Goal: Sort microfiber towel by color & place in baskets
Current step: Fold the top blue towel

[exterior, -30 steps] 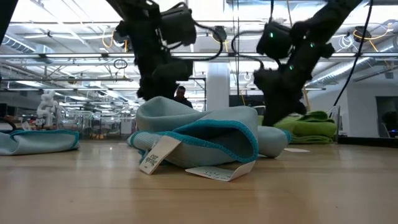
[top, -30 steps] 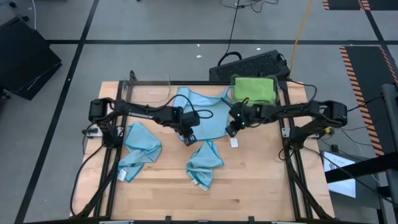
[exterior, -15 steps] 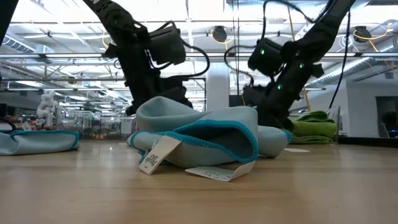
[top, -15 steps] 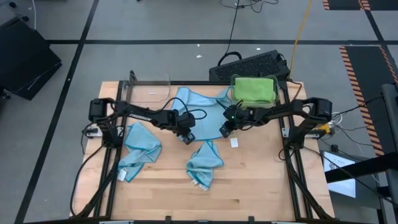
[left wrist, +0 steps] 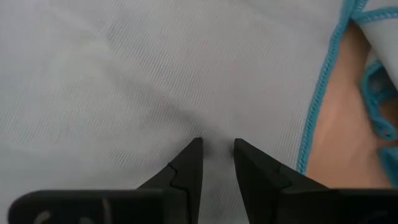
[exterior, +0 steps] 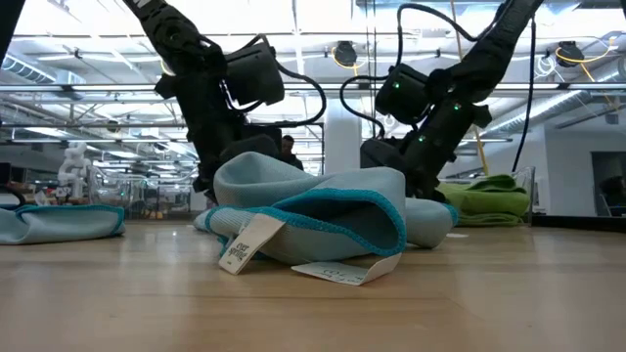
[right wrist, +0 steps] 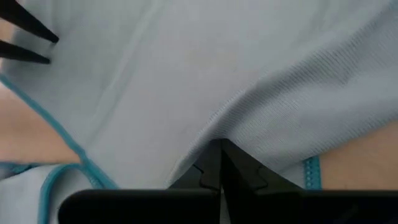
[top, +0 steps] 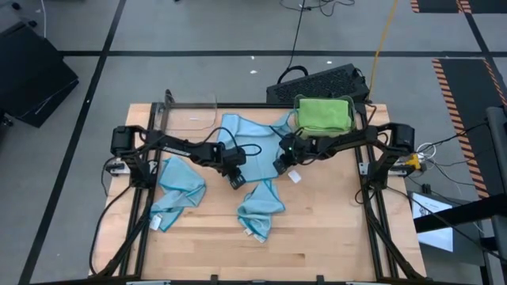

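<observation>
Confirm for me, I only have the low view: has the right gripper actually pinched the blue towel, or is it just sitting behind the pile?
Observer: Pinched. In its wrist view the right gripper is shut on a raised fold of the light blue towel.
Operator: And the left one?
Observer: The left gripper is down on the same towel, fingers a little apart, with only flat cloth between the tips. No fold gathered there.
Operator: Is either basket loaded?
Observer: From above, the far-right basket holds green towels; the clear basket at far left looks empty.
Operator: Other blues?
Observer: Two more blue towels lie loose on the table, one front-left, one front-centre.
</observation>
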You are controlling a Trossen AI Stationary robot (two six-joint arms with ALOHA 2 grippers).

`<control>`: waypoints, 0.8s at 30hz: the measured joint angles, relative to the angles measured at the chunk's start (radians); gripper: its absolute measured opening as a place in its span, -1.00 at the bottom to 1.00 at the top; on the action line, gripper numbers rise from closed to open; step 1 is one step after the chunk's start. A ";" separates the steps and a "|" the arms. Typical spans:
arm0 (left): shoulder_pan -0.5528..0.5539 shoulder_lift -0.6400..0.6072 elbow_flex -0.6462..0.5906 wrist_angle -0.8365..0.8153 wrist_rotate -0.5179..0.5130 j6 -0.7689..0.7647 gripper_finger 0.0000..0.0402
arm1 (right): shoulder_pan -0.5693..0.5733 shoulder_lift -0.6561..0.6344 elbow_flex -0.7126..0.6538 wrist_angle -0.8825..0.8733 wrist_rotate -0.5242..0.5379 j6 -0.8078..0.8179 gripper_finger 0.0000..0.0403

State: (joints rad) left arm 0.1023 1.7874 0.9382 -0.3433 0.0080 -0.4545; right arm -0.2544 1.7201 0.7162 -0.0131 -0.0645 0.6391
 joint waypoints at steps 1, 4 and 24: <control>-0.004 0.000 -0.001 0.006 0.004 -0.008 -0.54 | 0.012 0.000 0.000 -0.019 -0.007 0.016 -1.00; -0.027 0.001 -0.001 0.023 0.039 -0.058 -0.54 | 0.060 -0.002 0.000 -0.075 -0.032 0.060 -1.00; -0.197 -0.060 -0.003 0.065 0.150 -0.247 -0.54 | 0.201 -0.163 -0.008 -0.222 -0.178 0.318 -1.00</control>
State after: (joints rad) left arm -0.0945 1.7276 0.9349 -0.2779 0.1575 -0.7014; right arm -0.0536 1.5566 0.7077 -0.2351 -0.2421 0.9575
